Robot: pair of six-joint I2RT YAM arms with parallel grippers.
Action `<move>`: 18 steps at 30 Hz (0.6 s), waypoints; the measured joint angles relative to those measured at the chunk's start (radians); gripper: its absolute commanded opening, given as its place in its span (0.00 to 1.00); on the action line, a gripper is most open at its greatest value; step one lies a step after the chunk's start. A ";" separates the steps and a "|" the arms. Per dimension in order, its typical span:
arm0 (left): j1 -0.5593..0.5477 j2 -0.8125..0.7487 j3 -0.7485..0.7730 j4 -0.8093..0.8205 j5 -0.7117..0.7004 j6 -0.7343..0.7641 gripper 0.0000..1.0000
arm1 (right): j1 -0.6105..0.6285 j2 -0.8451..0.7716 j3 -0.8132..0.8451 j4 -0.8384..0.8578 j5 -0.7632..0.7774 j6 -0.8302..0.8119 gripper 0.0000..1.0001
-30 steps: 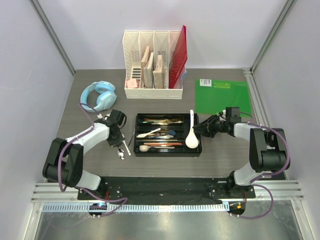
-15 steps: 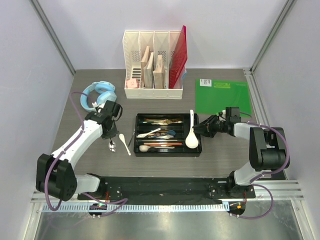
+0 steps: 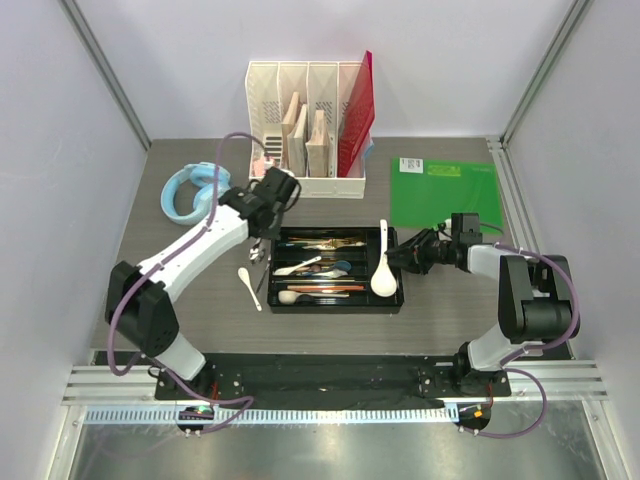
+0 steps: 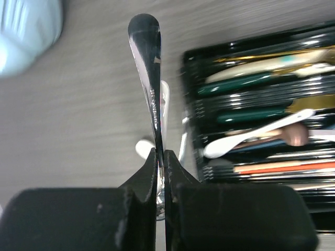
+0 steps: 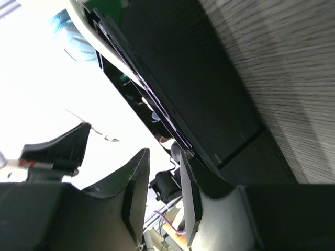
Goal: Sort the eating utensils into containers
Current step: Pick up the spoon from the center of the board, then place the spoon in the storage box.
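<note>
Most of the eating utensils already lie in the black cutlery tray [image 3: 340, 308] at the middle of the table. Its long compartments hold gold, silver, green-handled, wooden and white pieces lying lengthwise, and a large white ceramic soup spoon [image 3: 383, 275] fills the crosswise slot at the right end.

The left hand [image 3: 262, 243] hangs above the tray's far left corner, pressed together on a silver cutlery piece [image 4: 152, 89]. The piece's rounded handle end points away from the hand. Its working end is hidden, so spoon or fork cannot be told.

At least two pieces remain on the table to the left of the tray: a small white spoon [image 3: 245, 283] near it, and a slim silvery piece [image 4: 182, 151] just beside its left wall.

The right hand [image 3: 398, 256] sits at the tray's right wall with its fingers partly spread. Whether they touch the rim cannot be told from the wrist view.

By my judgement the sorting is near its end — the held piece needs a compartment, then the leftovers on the table follow.
</note>
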 measured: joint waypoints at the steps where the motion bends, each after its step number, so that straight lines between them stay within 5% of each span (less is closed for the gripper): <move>1: -0.024 0.017 0.019 0.011 -0.003 0.027 0.00 | 0.000 -0.004 0.000 -0.001 0.007 0.000 0.37; 18: -0.257 0.243 -0.003 0.314 -0.061 0.568 0.00 | -0.009 0.001 0.013 -0.019 0.011 -0.020 0.37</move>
